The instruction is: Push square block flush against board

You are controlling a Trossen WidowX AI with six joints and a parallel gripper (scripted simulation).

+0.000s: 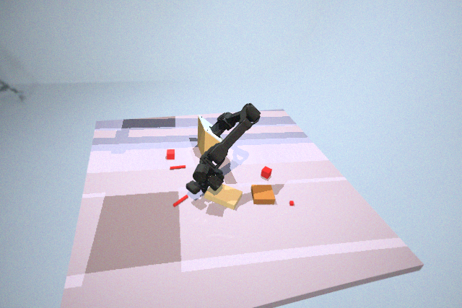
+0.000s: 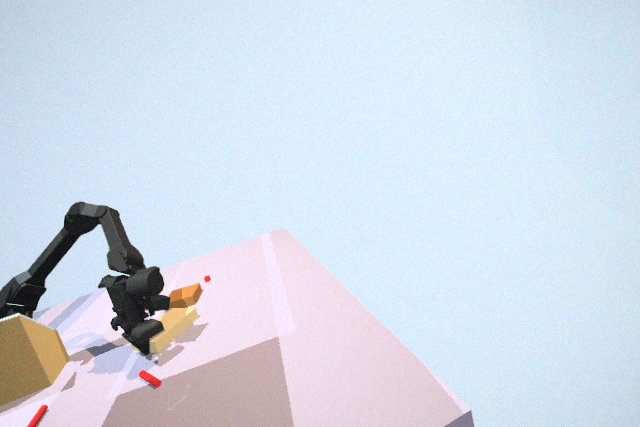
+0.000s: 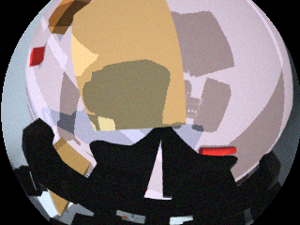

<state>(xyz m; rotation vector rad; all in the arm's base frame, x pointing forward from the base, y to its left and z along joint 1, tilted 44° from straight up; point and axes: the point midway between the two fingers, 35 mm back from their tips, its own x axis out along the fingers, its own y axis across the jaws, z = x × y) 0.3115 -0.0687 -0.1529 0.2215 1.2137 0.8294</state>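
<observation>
Across the pinkish tabletop [image 1: 298, 222] [image 2: 330, 339] [image 3: 253, 56], the closed end effector [image 1: 204, 192] [image 2: 147, 352] [image 3: 163, 126] meets the yellow board [image 1: 224, 196] [image 2: 175, 326] [image 3: 127, 42].

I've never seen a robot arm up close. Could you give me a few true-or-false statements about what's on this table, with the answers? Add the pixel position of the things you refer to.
1. The orange square block [image 1: 263, 193] [image 2: 185, 295] touches the pale yellow board [image 1: 224, 196] [image 2: 175, 328] [image 3: 127, 42]. False: a gap separates them.
2. The gripper [image 2: 146, 351] is shut with nothing held in it. True.
3. The board stands upright on its end. False: it lies flat.
4. The smallest red cube [image 1: 291, 203] [image 2: 207, 278] is nearer the orange block than the board. True.
5. The two thin sticks [image 1: 180, 200] [image 1: 177, 166] are blue. False: both are red.
</observation>
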